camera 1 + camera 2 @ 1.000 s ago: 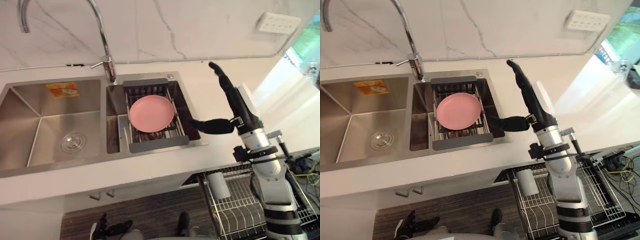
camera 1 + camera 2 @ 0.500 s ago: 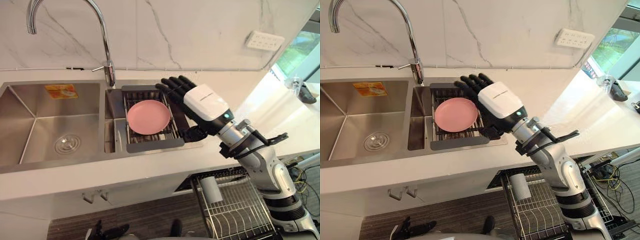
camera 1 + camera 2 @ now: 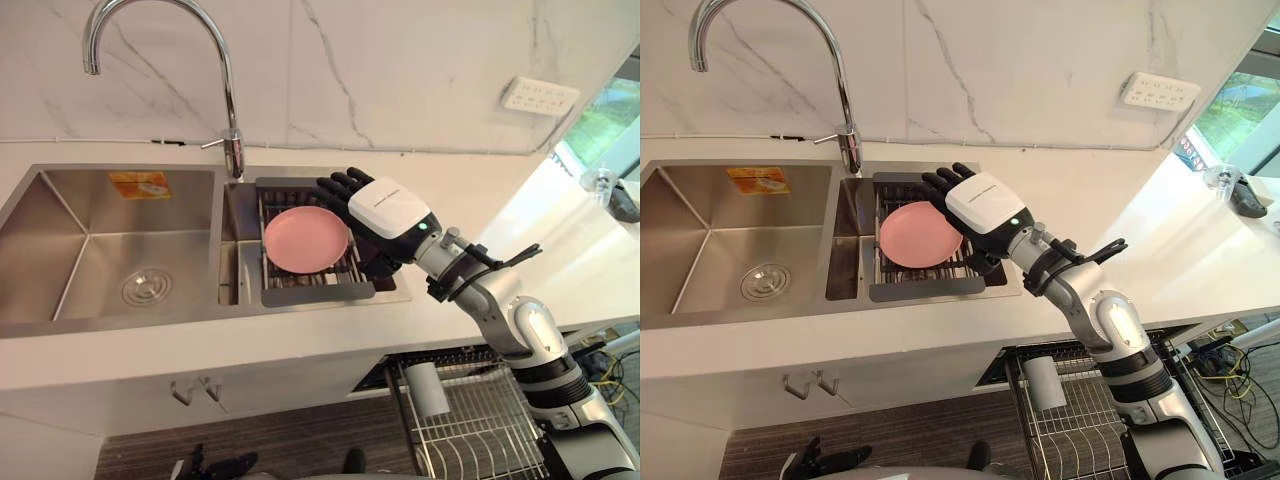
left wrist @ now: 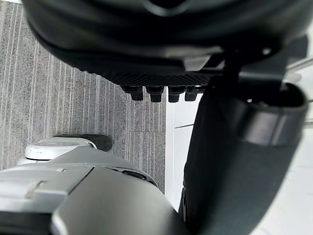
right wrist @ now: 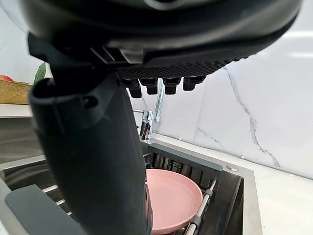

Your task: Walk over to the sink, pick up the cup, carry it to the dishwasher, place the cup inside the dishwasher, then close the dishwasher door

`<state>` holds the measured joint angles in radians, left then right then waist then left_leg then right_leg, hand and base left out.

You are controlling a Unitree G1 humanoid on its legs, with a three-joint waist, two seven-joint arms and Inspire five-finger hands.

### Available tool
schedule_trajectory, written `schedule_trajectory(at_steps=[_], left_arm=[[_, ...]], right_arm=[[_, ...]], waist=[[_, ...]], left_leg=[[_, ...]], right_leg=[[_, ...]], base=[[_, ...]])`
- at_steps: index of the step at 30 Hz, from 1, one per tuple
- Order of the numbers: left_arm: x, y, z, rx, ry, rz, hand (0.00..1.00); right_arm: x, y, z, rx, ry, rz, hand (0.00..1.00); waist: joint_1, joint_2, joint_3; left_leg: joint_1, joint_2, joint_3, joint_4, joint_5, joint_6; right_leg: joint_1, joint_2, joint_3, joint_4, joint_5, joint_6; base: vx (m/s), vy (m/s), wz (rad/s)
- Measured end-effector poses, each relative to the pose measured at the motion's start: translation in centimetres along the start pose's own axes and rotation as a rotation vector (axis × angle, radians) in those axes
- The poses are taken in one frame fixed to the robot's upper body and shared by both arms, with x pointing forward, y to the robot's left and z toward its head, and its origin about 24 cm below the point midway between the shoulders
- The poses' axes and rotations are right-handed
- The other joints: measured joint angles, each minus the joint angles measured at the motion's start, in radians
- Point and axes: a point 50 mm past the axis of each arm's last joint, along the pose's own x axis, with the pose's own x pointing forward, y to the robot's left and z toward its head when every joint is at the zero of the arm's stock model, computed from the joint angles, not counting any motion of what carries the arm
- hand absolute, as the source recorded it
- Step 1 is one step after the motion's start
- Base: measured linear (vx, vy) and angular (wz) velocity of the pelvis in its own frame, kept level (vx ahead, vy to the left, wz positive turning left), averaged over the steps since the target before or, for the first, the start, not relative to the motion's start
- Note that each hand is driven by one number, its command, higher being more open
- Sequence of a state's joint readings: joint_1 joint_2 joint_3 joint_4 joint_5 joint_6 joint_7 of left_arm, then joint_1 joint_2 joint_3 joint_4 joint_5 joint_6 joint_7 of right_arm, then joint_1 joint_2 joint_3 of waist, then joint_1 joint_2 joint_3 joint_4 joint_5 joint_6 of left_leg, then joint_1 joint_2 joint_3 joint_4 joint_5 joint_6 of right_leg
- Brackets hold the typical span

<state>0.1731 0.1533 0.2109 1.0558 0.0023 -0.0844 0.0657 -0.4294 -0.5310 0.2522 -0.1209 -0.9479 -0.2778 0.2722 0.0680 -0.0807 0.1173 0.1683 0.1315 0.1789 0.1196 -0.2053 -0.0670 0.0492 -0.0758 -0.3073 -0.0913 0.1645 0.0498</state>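
Observation:
A pale cup (image 3: 428,388) sits in the left end of the pulled-out dishwasher rack (image 3: 495,425), below the counter's front edge. My right hand (image 3: 390,207) hovers palm down over the right side of the drain rack (image 3: 312,292) in the small sink basin, fingers straight and open. Its fingertips (image 3: 335,184) reach the far right rim of a pink plate (image 3: 305,238) lying in that rack. In the right wrist view the plate (image 5: 171,198) lies just past the thumb (image 5: 93,161). My left hand (image 3: 215,465) hangs low over the floor, fingers relaxed and holding nothing.
A tall chrome faucet (image 3: 230,150) rises between the small basin and the large steel basin (image 3: 120,250) to the left. White counter (image 3: 480,200) stretches right, with a wall socket (image 3: 540,95) and a small glass (image 3: 600,182) at the far right.
My right hand has turned from upright above the counter to palm down and swung left and down over the drain rack beside the plate. The camera view has also shifted.

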Motion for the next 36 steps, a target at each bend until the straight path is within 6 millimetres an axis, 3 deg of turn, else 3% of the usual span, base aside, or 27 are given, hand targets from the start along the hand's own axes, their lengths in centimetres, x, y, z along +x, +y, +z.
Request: schedule_trajectory(at_steps=[7,12,20,24,36], left_arm=[[0.1,0.3,0.1,-0.003,0.009,0.009,1.0],[0.1,0.3,0.2,-0.003,0.01,0.009,1.0],[0.0,0.4,0.1,0.0,0.014,0.012,1.0],[0.0,0.4,0.2,0.001,0.01,0.012,1.0],[-0.1,0.4,0.4,0.004,-0.003,0.011,1.0]], right_arm=[[0.9,1.1,-0.1,-0.019,-0.006,0.038,1.0],[1.0,3.5,-1.1,0.006,0.04,0.099,1.0],[1.2,4.2,-1.9,0.0,0.081,0.01,1.0],[1.1,6.0,-2.8,0.0,0.149,0.036,1.0],[1.3,7.3,-3.6,0.009,0.219,0.002,1.0]], waist=[[0.012,0.001,-0.001],[0.024,0.001,-0.001],[0.024,0.002,-0.002],[0.029,0.002,-0.001],[0.047,0.007,0.002]], left_leg=[[-0.008,-0.001,-0.003,-0.012,0.018,-0.001],[-0.013,-0.003,-0.014,-0.032,0.036,-0.003],[-0.007,-0.009,-0.034,-0.072,0.068,-0.005],[-0.01,-0.011,-0.044,-0.083,0.077,-0.005],[-0.015,-0.011,-0.077,-0.096,0.085,-0.007]], right_leg=[[-0.011,0.0,-0.001,-0.001,0.005,-0.007],[-0.016,-0.003,-0.013,-0.001,0.005,-0.008],[-0.016,-0.009,-0.038,-0.001,0.004,-0.008],[-0.017,-0.012,-0.051,-0.001,0.001,-0.011],[-0.013,-0.016,-0.092,-0.001,-0.001,-0.015]], base=[[-0.06,-0.017,0.01],[-0.04,-0.008,0.06],[-0.02,0.003,0.08],[-0.02,0.007,0.09],[0.02,0.025,0.08]])
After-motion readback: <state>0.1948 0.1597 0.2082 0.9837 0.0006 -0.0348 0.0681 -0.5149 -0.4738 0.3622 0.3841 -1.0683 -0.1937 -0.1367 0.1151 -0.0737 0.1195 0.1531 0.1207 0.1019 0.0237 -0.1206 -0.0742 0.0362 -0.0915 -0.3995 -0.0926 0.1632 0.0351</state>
